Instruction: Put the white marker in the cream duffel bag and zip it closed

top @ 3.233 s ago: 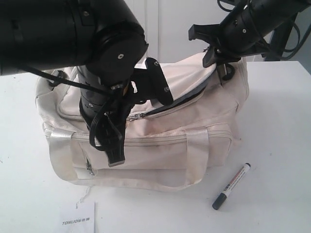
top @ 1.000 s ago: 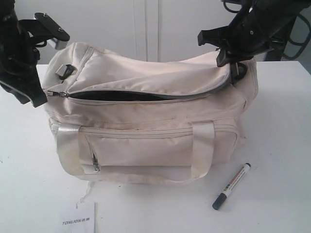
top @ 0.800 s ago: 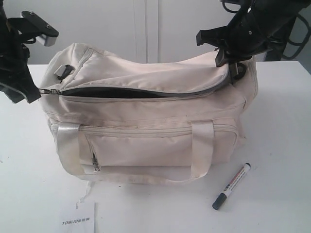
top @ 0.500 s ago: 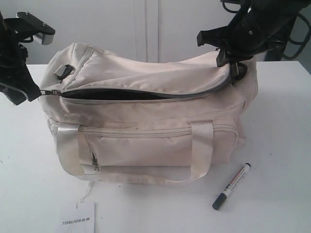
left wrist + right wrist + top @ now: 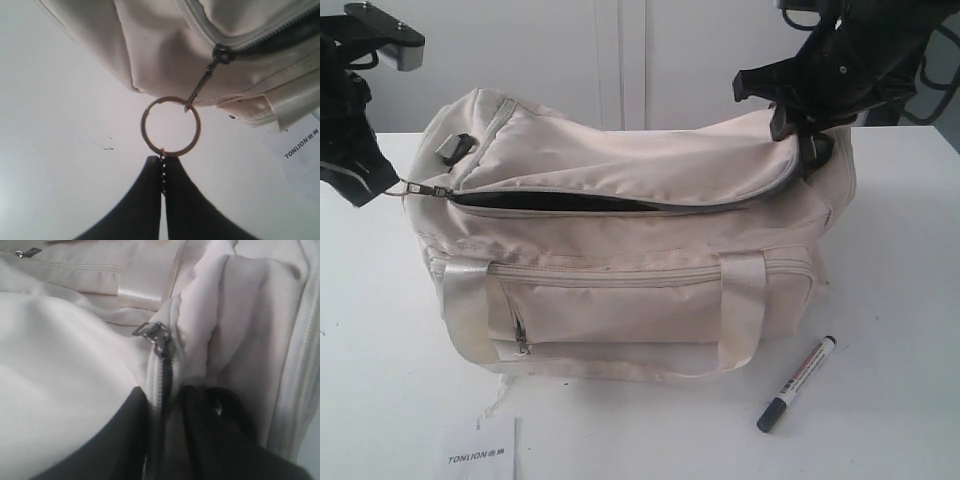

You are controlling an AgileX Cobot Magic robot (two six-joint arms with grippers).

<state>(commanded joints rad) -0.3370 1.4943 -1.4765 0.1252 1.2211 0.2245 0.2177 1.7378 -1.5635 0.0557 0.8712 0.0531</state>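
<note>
The cream duffel bag [image 5: 620, 300] stands on the white table with its top zipper open along a dark slit [image 5: 560, 202]. The white marker [image 5: 798, 384] lies on the table by the bag's front right corner. My left gripper [image 5: 368, 188] is off the bag's left end, shut [image 5: 162, 159] on the small chain of the gold keyring pull [image 5: 142, 125], which hangs taut from the zipper slider [image 5: 221, 53]. My right gripper [image 5: 802, 125] is at the bag's right end; its jaws [image 5: 165, 390] stand apart, astride the zipper seam below a second slider [image 5: 159, 340].
A paper tag printed TONLION [image 5: 480, 455] lies on the table [image 5: 905, 250] in front of the bag's left corner and also shows as a tag [image 5: 300, 145] in the left wrist view. White cabinet doors stand behind the table.
The left gripper has drawn the keyring pull leftward and the zipper slit has lengthened. In the last second the bag sagged slightly right and the right jaws parted.
</note>
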